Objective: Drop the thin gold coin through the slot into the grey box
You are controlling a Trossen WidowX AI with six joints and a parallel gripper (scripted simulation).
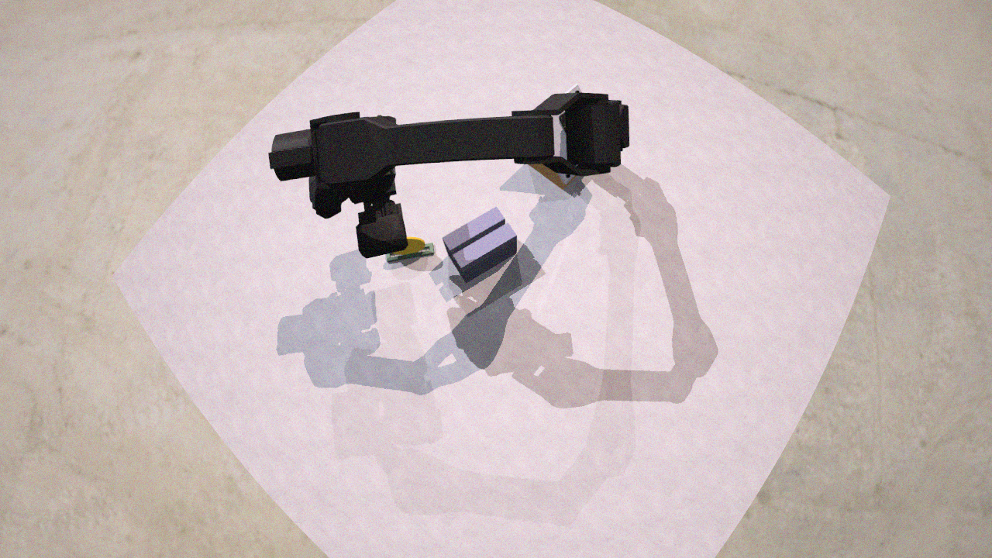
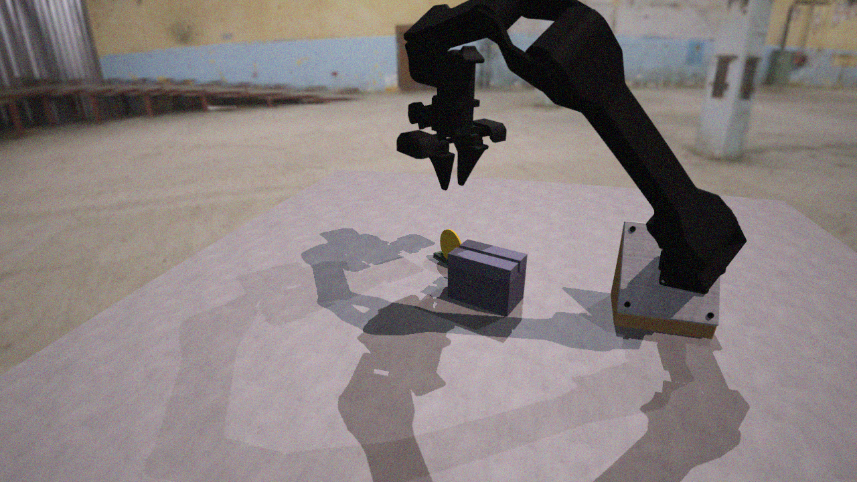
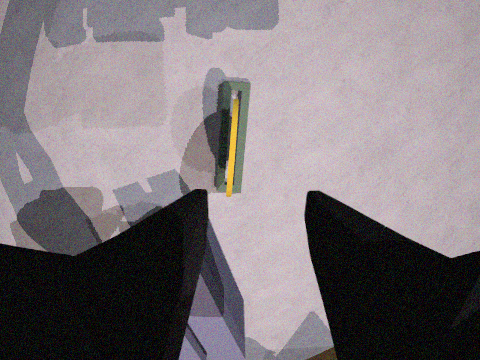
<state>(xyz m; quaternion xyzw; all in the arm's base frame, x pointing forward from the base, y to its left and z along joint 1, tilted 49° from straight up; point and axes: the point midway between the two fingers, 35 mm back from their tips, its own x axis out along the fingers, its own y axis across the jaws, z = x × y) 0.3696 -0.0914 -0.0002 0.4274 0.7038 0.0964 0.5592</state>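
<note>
The gold coin [image 1: 415, 244] [image 2: 449, 241] [image 3: 232, 147] stands on its edge in the dark-green holder [image 1: 409, 256] [image 2: 440, 256] [image 3: 243, 134]. The grey box [image 1: 480, 242] [image 2: 485, 278] with a narrow slot in its lid stands just beside the holder; a part of it shows at the bottom of the wrist view [image 3: 215, 339]. My gripper [image 1: 381, 235] [image 2: 453, 181] [image 3: 256, 203] points straight down, well above the coin and a little off to one side. Its fingers stand partly apart with nothing between them. In the wrist view the coin shows edge-on, just beyond the gap between the fingertips.
The arm's base sits on a wooden block with a grey plate [image 2: 644, 293] [image 1: 552, 174] beyond the box. Everything stands on a pale mat [image 1: 624, 416] [image 2: 240, 359] on a sandy floor. Arm shadows fall across the mat.
</note>
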